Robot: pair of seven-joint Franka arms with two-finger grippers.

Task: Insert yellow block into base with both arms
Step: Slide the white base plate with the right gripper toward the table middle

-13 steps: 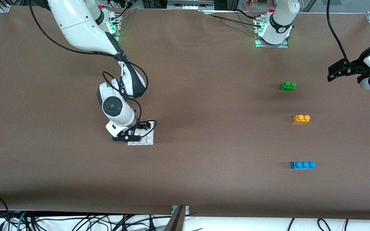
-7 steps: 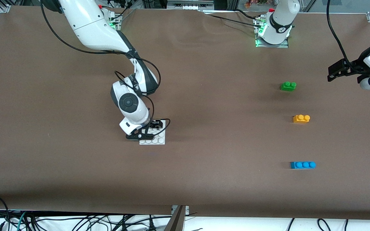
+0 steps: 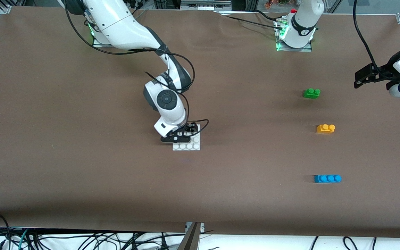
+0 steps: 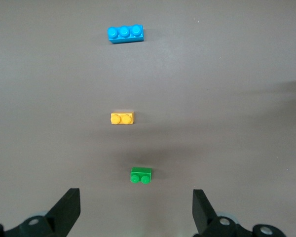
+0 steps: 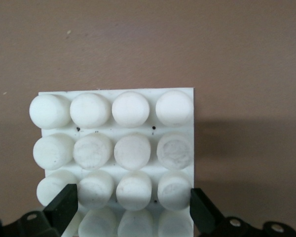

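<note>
White base (image 3: 190,143) sits mid-worktop with the right end effector (image 3: 182,136) down on it, fingers straddling the edge row of studs and still open around the plate, going by the right wrist view, where the dark fingers (image 5: 64,205) flank the plate's sides. Yellow block (image 3: 325,128) lies untouched toward the left arm's end of the worktop, between the green brick (image 3: 311,93) (farther from the front camera) and the blue brick (image 3: 327,178) (nearer). Left end effector (image 3: 366,76) hangs in the air past the green brick at the worktop's edge, fingers wide apart, nothing held.

Step in hand looks like bringing the base toward the bricks. Keep the plate flat and the grip square (a tilted plate would make pressing harder). Stop well short of the bricks so you don't knock them. Then drop the left arm straight over the yellow block, not the green one, which sits closest to it.
</note>
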